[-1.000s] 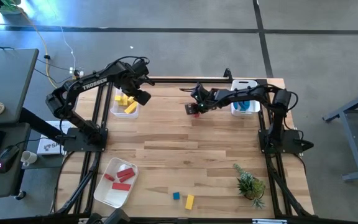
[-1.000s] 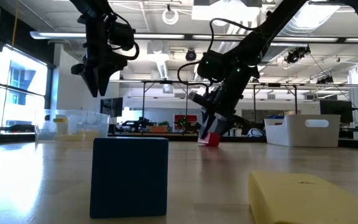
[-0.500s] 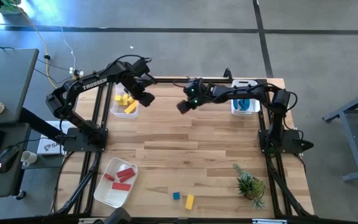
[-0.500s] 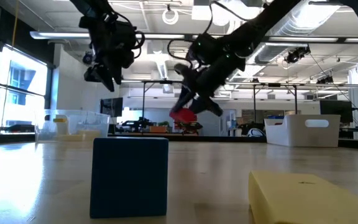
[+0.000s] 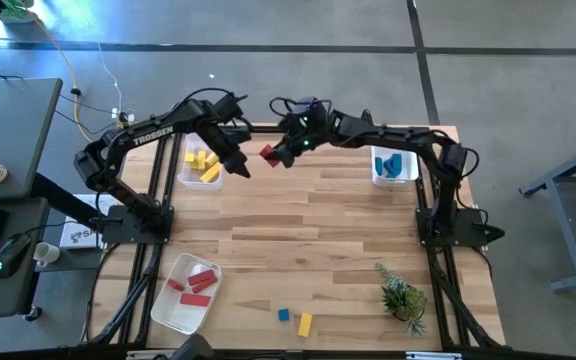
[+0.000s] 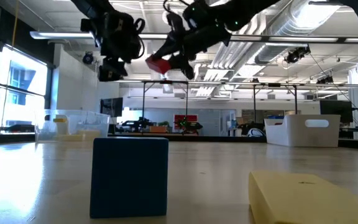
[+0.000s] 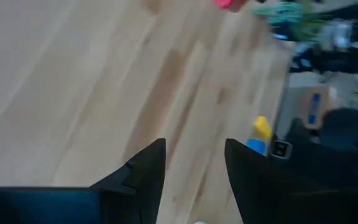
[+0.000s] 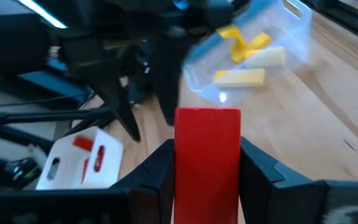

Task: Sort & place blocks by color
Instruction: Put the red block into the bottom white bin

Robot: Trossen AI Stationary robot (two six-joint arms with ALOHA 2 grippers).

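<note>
Right gripper (image 5: 270, 155) is clamped on a red block (image 5: 266, 152), holding it well above the wooden worktop (image 5: 308, 230) near the far edge; the low view shows that block (image 6: 158, 64) high in the air, and the right wrist view shows it (image 8: 207, 155) upright between the two dark fingers (image 8: 154, 174). Just beside it, toward the left side of the worktop, hangs the left gripper (image 5: 238, 166), also raised, with its fingers (image 7: 145, 171) spread apart and nothing between them. The two grippers are near each other but apart.

Past the left gripper, at the far left corner, sits a clear bin (image 5: 201, 165) with yellow blocks (image 5: 204, 160) in it; the right wrist view sees the same bin (image 8: 253, 46) beyond the red block. On the other side of the right gripper, along its own arm toward the far right corner, a white bin (image 5: 393, 165) holds blue blocks (image 5: 392, 164).

Well away from both grippers, at the near left corner, a white tray (image 5: 183, 293) holds red blocks (image 5: 198, 282). Near the front edge, about midway, a small blue block (image 5: 284, 315) and a yellow block (image 5: 305, 324) lie on the worktop just beside each other; they fill the foreground of the low view. A small green plant (image 5: 401, 295) stands at the near right.
</note>
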